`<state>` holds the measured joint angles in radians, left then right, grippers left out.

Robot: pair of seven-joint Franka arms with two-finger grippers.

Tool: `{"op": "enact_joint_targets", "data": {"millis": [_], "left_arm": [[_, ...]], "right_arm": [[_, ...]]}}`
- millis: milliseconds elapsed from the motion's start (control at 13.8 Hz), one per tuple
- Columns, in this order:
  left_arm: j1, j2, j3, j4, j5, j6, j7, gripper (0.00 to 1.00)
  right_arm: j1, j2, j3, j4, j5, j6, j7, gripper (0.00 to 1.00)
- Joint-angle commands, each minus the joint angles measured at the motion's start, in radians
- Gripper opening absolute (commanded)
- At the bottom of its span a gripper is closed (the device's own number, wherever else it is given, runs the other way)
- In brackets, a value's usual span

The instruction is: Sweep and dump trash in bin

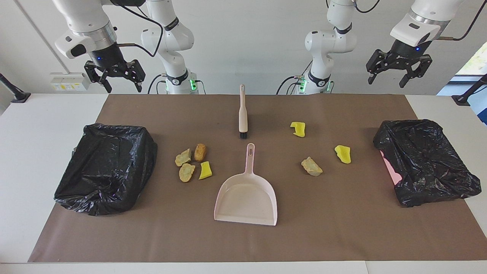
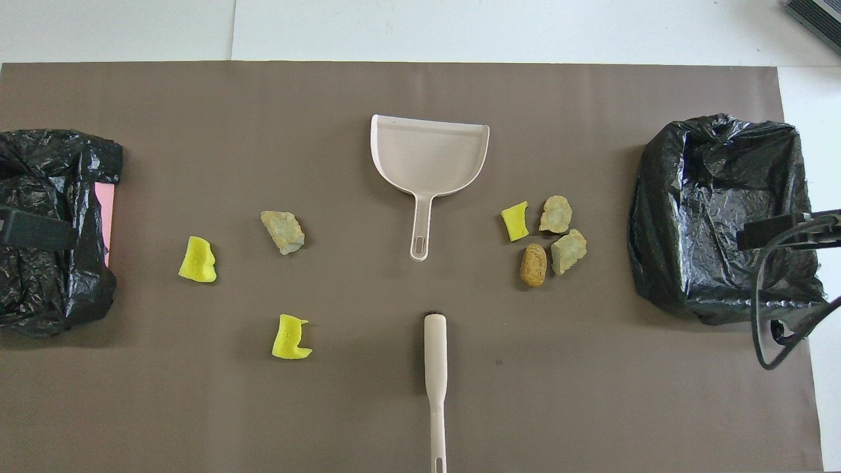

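Seven small yellow foam and tan rock-like trash lumps [image 1: 189,161] are lying unswept.
We are waiting, left gripper [image 1: 398,71] and right gripper [image 1: 115,78] raised with jaws apart; pale pink plastic dustpan [image 1: 246,194] and cream brush [image 1: 242,114] are sitting mid-table for reach.

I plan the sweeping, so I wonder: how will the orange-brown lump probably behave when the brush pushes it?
The orange-brown lump looks rounded and oblong, so it may roll rather than slide. It looks rock-like, so probably stiff and heavier than the foam. Two tan chunks lie close beside it and would likely be shoved along.
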<state>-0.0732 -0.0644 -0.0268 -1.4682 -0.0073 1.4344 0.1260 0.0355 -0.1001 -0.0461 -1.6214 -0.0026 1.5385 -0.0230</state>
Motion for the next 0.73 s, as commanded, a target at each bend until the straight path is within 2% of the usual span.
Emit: {"op": "enact_joint_targets", "data": {"millis": [0, 653], "left_arm": [[-0.005, -0.021, 0.001, -0.024, 0.006, -0.008, 0.001, 1.0], [-0.007, -0.02, -0.005, -0.023, 0.004, 0.003, -0.008, 1.0]], "right_arm": [[-0.009, -0.015, 0.003, -0.015, 0.026, 0.009, -0.006, 1.0], [-0.011, -0.015, 0.002, -0.015, 0.024, 0.009, -0.006, 1.0]]}}
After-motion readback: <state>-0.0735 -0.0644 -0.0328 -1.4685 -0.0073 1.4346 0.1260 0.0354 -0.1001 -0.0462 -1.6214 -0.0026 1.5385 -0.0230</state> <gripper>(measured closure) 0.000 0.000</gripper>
